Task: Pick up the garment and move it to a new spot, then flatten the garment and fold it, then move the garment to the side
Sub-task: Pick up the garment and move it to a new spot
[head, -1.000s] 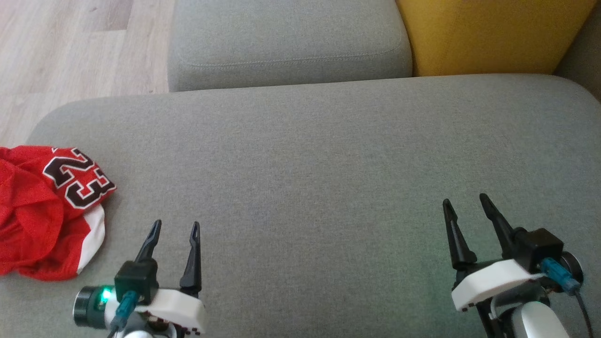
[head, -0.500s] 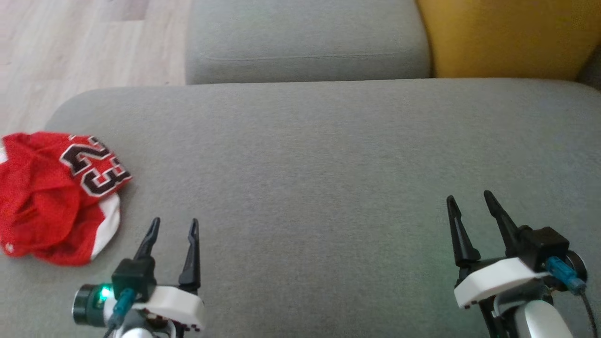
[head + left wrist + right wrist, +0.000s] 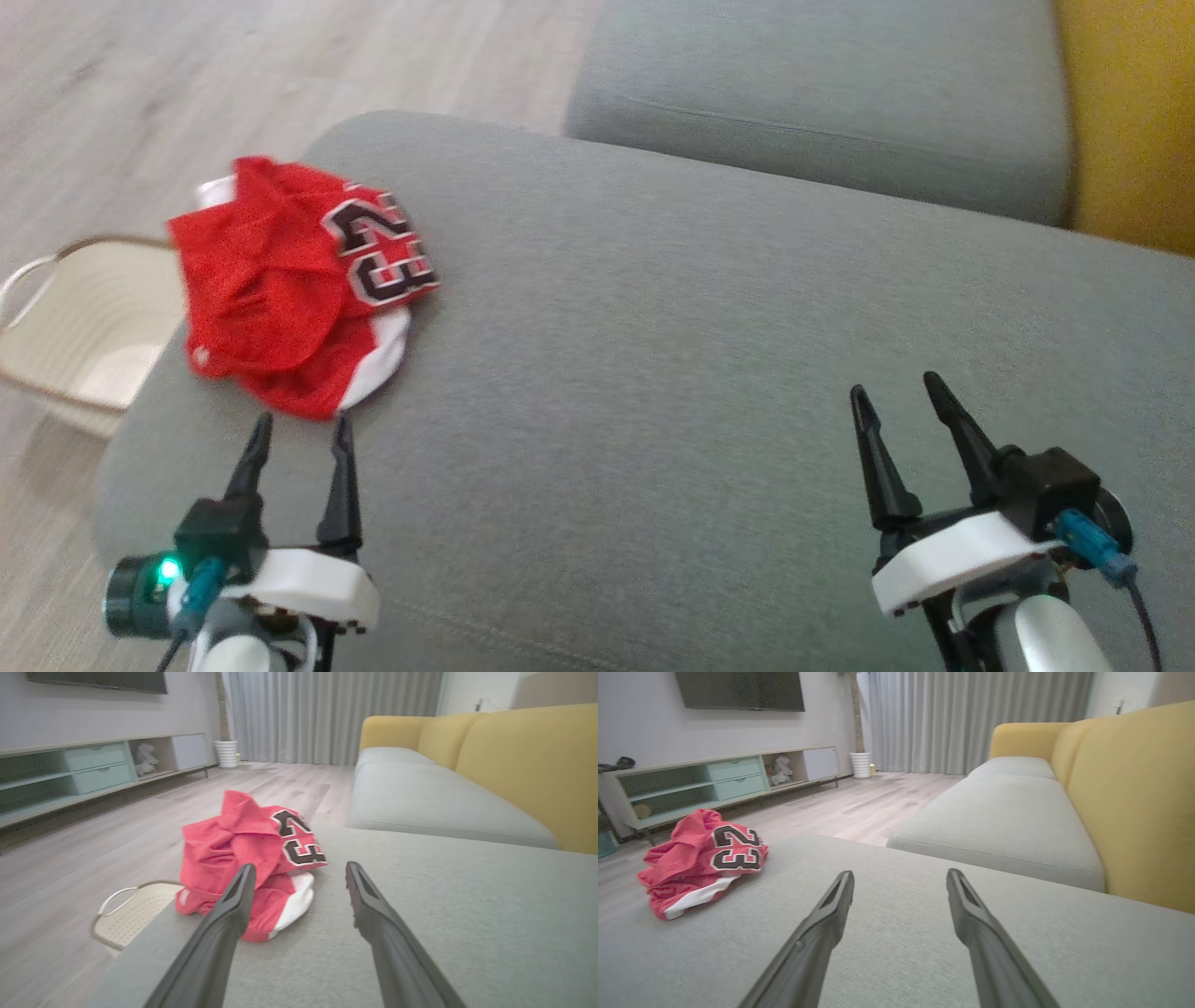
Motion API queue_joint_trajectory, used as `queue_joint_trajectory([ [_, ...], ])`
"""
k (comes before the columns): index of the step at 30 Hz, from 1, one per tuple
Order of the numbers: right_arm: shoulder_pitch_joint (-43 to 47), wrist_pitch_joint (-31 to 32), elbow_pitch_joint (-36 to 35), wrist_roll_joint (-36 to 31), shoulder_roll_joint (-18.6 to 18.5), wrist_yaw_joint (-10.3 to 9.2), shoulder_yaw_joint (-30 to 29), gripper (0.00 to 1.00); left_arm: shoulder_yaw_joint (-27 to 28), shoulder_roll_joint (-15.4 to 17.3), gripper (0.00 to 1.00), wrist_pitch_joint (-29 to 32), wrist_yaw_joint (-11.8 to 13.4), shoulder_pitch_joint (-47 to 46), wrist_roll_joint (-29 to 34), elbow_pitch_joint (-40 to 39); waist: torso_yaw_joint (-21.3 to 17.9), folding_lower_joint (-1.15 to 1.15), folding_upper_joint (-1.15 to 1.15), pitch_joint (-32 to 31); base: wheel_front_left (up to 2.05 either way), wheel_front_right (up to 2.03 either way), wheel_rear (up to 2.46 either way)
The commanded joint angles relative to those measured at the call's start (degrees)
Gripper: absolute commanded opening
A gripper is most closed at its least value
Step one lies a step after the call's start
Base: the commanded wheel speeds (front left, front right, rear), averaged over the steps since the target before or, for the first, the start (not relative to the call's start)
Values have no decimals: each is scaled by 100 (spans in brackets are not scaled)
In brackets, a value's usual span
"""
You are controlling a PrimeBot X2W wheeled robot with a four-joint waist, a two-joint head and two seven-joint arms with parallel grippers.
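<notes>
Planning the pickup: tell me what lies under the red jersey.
The red jersey lies crumpled on the grey sofa cushion, near the edge by a cream basket on the floor. Its folds hide anything that might lie beneath.

A home living room

A long sofa [image 3: 1008, 812] with grey seat cushions and yellow backrests [image 3: 1134, 788] faces a wall-mounted television [image 3: 738, 690] above a low media unit [image 3: 714, 779] with pale green drawers. Floor-length grey curtains [image 3: 962, 718], a light wood-plank floor [image 3: 859, 807], a white planter [image 3: 860, 764] and a cream laundry basket [image 3: 135, 910] complete the domestic setting.
</notes>
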Motion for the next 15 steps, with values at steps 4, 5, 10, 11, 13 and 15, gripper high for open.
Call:
queue_joint_trajectory([
  [4, -120, 13, -233, -31, -1, 44, 212, 100, 303, 115, 100, -71, -14, -224, -69, -245, 585, 0, 0, -25, 0, 0, 0],
  [5, -123, 14, -235, -9, 3, 44, 225, 100, 319, 123, 100, -71, -20, -214, -73, -247, 637, 0, 0, -24, 0, 0, 0],
  [10, -127, 14, -249, -83, 12, 44, 245, 100, 398, 99, 100, -71, -45, -166, -137, -249, 797, 0, 0, -35, 0, 0, 0],
  [11, -122, 18, -243, -57, 14, 44, 260, 100, 404, 99, 100, -71, -48, -154, -137, -239, 810, 0, 0, -39, 0, 0, 0],
  [13, -118, 12, -237, -75, 15, 44, 256, 100, 403, 94, 100, -71, -62, -141, -131, -226, 835, 0, 0, -49, 0, 0, 0],
  [15, -103, 10, -229, -48, 17, 44, 244, 100, 402, 83, 100, -71, -75, -135, -131, -218, 859, 0, 0, -53, 0, 0, 0],
])
